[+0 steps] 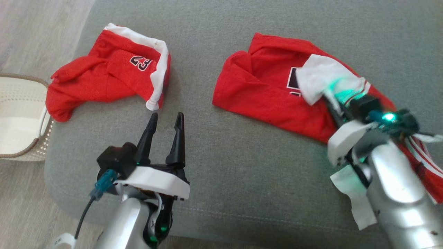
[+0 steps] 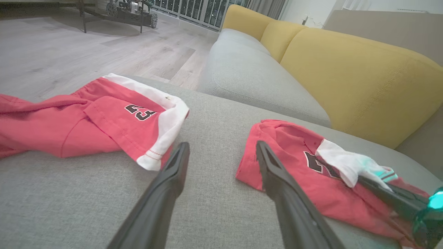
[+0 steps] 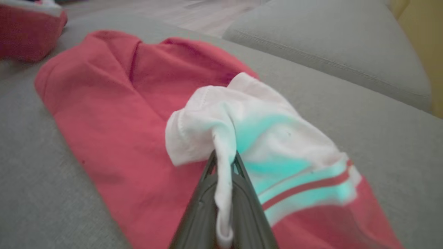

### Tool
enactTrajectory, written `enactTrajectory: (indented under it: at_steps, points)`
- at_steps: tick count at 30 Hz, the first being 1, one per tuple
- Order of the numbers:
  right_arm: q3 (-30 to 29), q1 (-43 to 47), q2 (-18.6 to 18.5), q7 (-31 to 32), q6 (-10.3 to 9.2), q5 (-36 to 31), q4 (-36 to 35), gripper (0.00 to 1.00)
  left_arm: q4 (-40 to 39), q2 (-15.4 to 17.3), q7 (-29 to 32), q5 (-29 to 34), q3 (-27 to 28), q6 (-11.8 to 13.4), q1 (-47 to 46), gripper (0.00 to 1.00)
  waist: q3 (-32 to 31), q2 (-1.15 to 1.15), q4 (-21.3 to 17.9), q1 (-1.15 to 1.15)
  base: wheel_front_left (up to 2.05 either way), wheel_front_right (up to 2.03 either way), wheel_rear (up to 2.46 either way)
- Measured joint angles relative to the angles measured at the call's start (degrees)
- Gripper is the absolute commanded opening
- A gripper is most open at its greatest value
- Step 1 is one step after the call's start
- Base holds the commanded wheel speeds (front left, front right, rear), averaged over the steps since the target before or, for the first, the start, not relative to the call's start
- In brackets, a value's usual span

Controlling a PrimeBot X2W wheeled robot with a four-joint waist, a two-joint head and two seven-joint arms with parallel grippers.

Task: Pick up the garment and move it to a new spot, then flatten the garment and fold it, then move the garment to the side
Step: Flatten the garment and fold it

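Garment (image 1: 263, 93), red shorts (image 1: 104, 76) well left, basket (image 1: 17, 97) beyond

Silver forearms (image 1: 401, 193) carry white wrist collars (image 1: 155, 181) and tapered black fingers (image 1: 178, 138).

I am getting soft, even light in all views, with shadows falling faint. A teal glow is tinting the white trim of the garment (image 3: 277, 138). Glare is blowing out the right forearm (image 1: 398, 188). The right wrist view is rendering blurred throughout.
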Motion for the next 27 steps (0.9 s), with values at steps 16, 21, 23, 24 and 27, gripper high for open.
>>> enactTrajectory:
  at_steps: [16, 21, 23, 24, 27]
  points:
    - [-12.04, -22.29, -18.73, 8.90, 0.00, -1.82, 1.24, 0.00, -0.46, -0.07, 0.00, -0.87, -3.49, -0.35, -3.03, 1.00, 3.92, 0.00, 1.07, 0.00, 0.00, 0.00, 0.00]
    - [-14.61, -29.48, -19.83, 8.84, 0.01, -6.03, 8.29, 1.00, -0.56, -0.14, 0.00, -0.85, -4.32, -0.24, -4.00, 1.00, 6.07, 0.00, 2.20, 0.00, 0.00, 0.00, 0.00]
    - [-14.80, -31.88, -19.84, 8.46, 0.01, -8.01, 11.69, 1.00, -0.55, -0.14, 0.00, -0.86, -4.44, -0.24, -4.07, 1.00, 6.73, 0.00, 2.39, 0.00, 0.00, 0.00, 0.00]
    - [-15.05, -32.62, -19.84, 7.81, 0.01, -9.34, 12.94, 1.00, -0.54, -0.15, 0.00, -0.86, -4.55, -0.24, -4.08, 1.00, 6.96, 0.00, 2.46, 0.00, 0.00, 0.00, 0.00]
    - [-17.40, -33.63, -18.75, 5.10, 0.00, -12.56, 14.94, 1.00, -0.53, -0.15, 0.00, -0.86, -4.64, -0.13, -4.10, 1.00, 7.05, 0.00, 1.99, 0.00, 0.00, 0.00, 0.00]
